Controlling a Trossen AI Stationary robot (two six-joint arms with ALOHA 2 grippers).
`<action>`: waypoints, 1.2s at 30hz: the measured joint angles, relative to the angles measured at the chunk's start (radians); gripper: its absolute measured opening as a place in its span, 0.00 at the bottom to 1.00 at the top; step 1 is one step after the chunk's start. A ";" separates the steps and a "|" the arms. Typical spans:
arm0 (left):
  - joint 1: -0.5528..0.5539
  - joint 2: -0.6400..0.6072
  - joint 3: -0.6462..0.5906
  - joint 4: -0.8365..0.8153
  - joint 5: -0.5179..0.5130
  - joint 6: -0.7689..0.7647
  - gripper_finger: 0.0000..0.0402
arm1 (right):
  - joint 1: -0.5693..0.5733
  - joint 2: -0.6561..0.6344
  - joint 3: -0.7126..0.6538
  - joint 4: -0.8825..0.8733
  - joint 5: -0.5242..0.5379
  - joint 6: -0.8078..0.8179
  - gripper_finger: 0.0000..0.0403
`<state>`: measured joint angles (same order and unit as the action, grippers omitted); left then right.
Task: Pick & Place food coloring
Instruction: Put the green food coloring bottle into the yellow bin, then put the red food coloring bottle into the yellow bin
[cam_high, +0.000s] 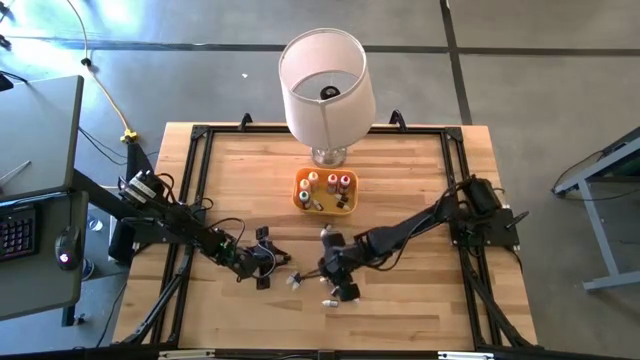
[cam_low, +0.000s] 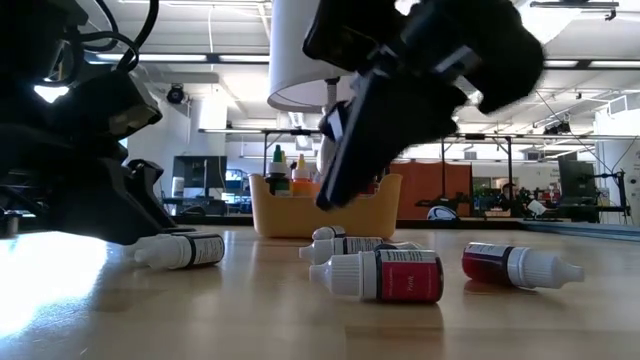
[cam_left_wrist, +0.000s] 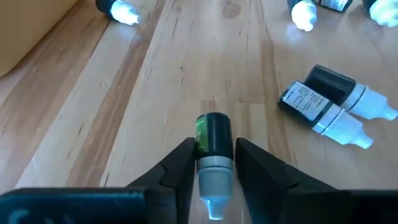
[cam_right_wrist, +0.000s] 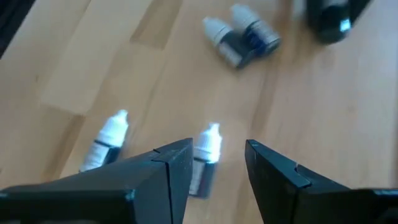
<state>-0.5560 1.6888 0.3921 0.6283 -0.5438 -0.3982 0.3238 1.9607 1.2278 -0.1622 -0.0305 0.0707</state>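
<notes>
Both hands down among the scattered food coloring bottles on my counter

My left hand is pinching a green bottle lying flat on the wood. My right hand hangs spread over a white-capped bottle, another bottle just beside it. More bottles stand in the orange tray in front of the white lampshade

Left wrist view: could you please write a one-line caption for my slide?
Left gripper shut on a green food coloring bottle above the wooden table, other bottles lying nearby.
</notes>
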 joint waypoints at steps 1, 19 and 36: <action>0.000 0.001 0.000 0.007 -0.003 0.003 0.27 | 0.008 0.006 0.000 -0.002 0.011 0.000 0.35; 0.251 -0.082 0.292 -0.263 -0.078 0.323 0.19 | 0.049 0.016 0.000 -0.083 0.080 0.115 0.35; 0.556 -0.083 0.494 -0.526 0.170 0.394 0.36 | 0.053 0.057 0.000 -0.052 0.130 0.113 0.35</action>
<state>-0.0004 1.6059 0.8864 0.1023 -0.3742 -0.0038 0.3767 2.0179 1.2278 -0.2141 0.0999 0.1833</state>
